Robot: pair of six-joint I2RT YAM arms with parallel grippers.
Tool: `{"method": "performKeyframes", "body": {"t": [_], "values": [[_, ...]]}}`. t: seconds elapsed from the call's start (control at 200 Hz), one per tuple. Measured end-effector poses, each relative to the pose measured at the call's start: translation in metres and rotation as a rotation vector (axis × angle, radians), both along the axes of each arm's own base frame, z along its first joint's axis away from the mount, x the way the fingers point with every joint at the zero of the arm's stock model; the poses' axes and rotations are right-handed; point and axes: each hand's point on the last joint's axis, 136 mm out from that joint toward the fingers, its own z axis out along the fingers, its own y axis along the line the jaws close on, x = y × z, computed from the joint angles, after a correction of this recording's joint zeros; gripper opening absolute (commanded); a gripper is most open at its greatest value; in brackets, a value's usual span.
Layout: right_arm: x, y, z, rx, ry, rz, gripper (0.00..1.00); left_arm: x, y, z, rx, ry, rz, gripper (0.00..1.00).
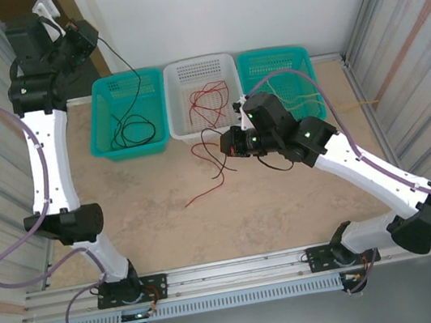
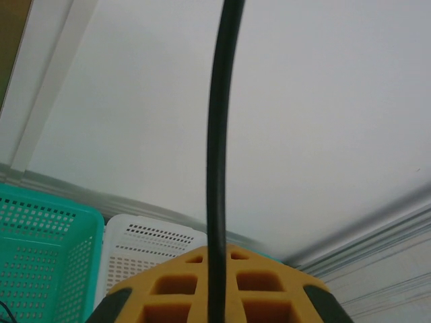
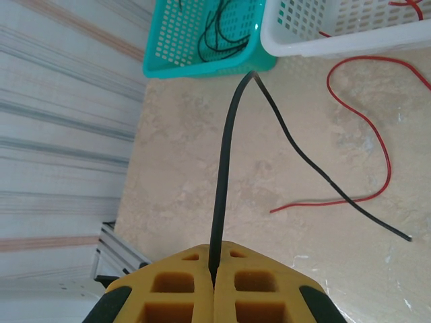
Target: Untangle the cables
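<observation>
The left end effector is raised high at the far left corner, its honeycombed orange-yellow pads pressed together on a hanging black cable. This smooth, round wire runs straight up between the pads in the wrist view. From above it droops in a thin arc into the left teal basket, a perforated plastic tub where more black cables lie in loose loops.

The right end effector is held well above the middle of the desk, a beige, marbled, matt surface. Its matching orange pads are clamped narrow on a kinked black cable. That wire rises from the pads, folds sharply near the baskets, then trails back across the desk to a cut free end.

A red cable lies on the desk in a wide open curve, passing under or over the black one; which, I cannot tell.

The white basket, also a lattice of small holes, holds a scribble of red cables. The right teal basket holds fine pale yellow cables
</observation>
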Motion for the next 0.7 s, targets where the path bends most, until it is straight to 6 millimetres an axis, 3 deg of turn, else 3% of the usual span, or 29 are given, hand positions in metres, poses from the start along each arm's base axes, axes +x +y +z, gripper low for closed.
{"method": "performKeyframes", "body": {"t": [0.401,0.516,0.601,0.701], "values": [[-0.006,0.022,-0.009,0.001,0.014,0.056,0.00,0.001,0.003,0.006,0.013,-0.027,0.019,0.00],[-0.007,0.024,-0.011,-0.003,0.017,0.063,0.00,0.005,0.006,-0.002,0.036,-0.019,0.034,0.00],[-0.007,0.025,-0.011,-0.002,0.017,0.063,0.00,0.014,0.010,-0.025,0.062,0.027,0.051,0.35],[-0.007,0.024,-0.011,-0.004,0.017,0.063,0.00,0.031,0.015,-0.060,0.073,0.111,0.061,0.58]]}}
